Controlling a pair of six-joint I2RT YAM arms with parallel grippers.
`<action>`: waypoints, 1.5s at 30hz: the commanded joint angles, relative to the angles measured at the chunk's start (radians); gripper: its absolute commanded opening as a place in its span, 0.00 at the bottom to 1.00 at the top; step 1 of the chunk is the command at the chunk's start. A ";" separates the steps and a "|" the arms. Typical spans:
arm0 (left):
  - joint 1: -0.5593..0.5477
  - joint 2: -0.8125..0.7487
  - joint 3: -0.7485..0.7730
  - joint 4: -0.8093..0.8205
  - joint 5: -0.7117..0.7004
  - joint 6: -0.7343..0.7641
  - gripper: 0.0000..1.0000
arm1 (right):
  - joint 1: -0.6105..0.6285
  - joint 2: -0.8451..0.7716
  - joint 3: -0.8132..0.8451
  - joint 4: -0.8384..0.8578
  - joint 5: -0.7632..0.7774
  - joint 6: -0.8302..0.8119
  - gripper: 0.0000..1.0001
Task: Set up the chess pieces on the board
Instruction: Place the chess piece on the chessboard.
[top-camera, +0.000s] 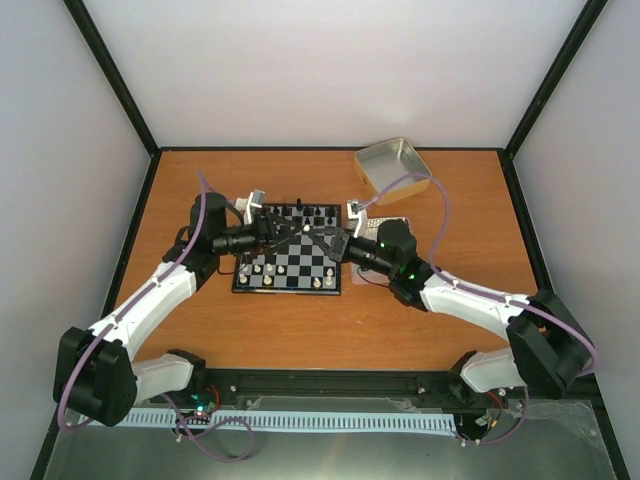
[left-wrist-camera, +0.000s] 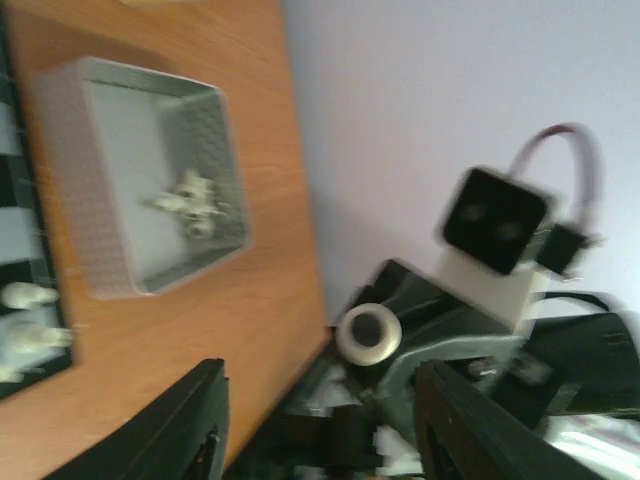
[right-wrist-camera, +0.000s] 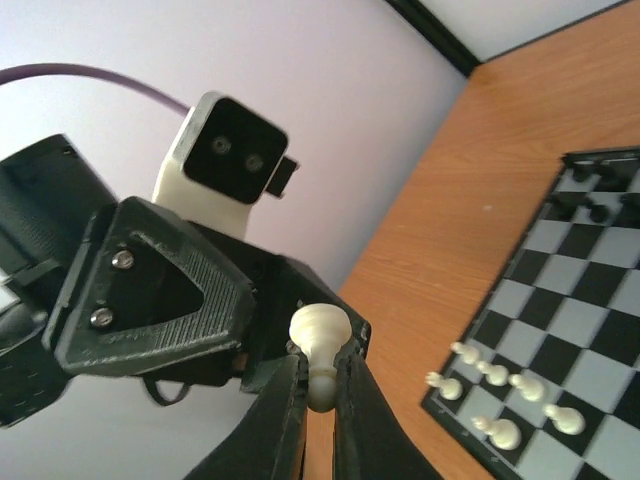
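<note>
The board (top-camera: 290, 258) lies mid-table, with cream-white chess pieces (top-camera: 285, 276) on its near rows and black pieces (top-camera: 300, 212) on the far row. My right gripper (right-wrist-camera: 318, 372) is shut on a cream-white piece (right-wrist-camera: 320, 330) and holds it above the board's far part, where it shows as a white dot (top-camera: 306, 228). My left gripper (top-camera: 288, 232) faces it from the left, close to the piece. In the left wrist view its jaws (left-wrist-camera: 320, 430) are open and empty. The board (right-wrist-camera: 575, 330) and its white pieces (right-wrist-camera: 500, 385) show at the right of the right wrist view.
A shallow metal tin (left-wrist-camera: 120, 265) holding several white pieces (left-wrist-camera: 190, 200) sits right of the board, partly under the right arm (top-camera: 392, 221). An empty tin (top-camera: 378, 153) stands at the back right. White and grey walls enclose the table.
</note>
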 joint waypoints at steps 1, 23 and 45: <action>0.015 -0.029 0.062 -0.221 -0.190 0.237 0.57 | 0.008 -0.012 0.145 -0.413 0.096 -0.180 0.03; 0.017 -0.307 0.049 -0.483 -1.043 0.605 0.82 | 0.186 0.631 0.948 -1.477 0.321 -0.497 0.04; 0.017 -0.333 0.037 -0.481 -1.042 0.606 0.83 | 0.201 0.828 1.112 -1.545 0.400 -0.519 0.06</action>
